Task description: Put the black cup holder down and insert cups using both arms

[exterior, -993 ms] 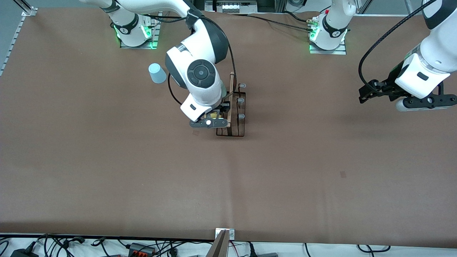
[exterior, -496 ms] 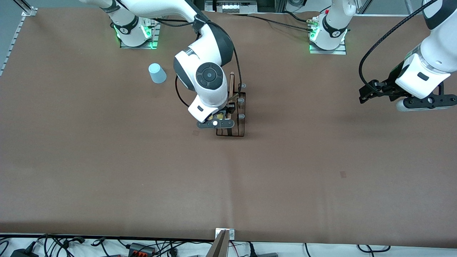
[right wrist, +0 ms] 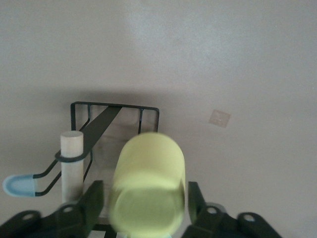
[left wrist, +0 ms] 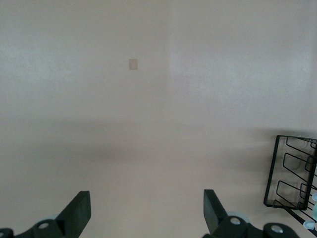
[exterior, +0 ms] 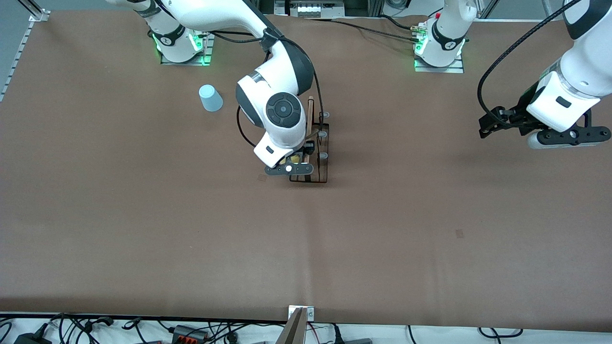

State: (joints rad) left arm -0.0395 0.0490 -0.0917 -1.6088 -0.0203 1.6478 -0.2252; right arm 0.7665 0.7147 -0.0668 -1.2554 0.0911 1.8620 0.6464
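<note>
The black cup holder [exterior: 319, 165] stands mid-table with its wooden rod handle [exterior: 311, 107] on top; it also shows in the right wrist view [right wrist: 114, 110] and the left wrist view [left wrist: 292, 171]. My right gripper [exterior: 297, 157] is low over the holder. In the right wrist view the yellow cup [right wrist: 147, 183] sits between the right gripper's [right wrist: 143, 198] fingers with a thin gap on each side, and it looks blurred. The light blue cup [exterior: 210, 98] stands upside down toward the right arm's end. The mint green cup is hidden. My left gripper [exterior: 497, 125] waits open and empty.
A pale grey-blue peg tip [right wrist: 17, 186] sticks out beside the wooden rod [right wrist: 72, 163]. More peg tips [exterior: 323, 135] show on the holder's side toward the left arm. Small tape marks [exterior: 459, 233] lie on the brown table.
My right gripper has moved sideways toward the holder and lower, with the yellow cup between its fingers. The left arm has barely shifted.
</note>
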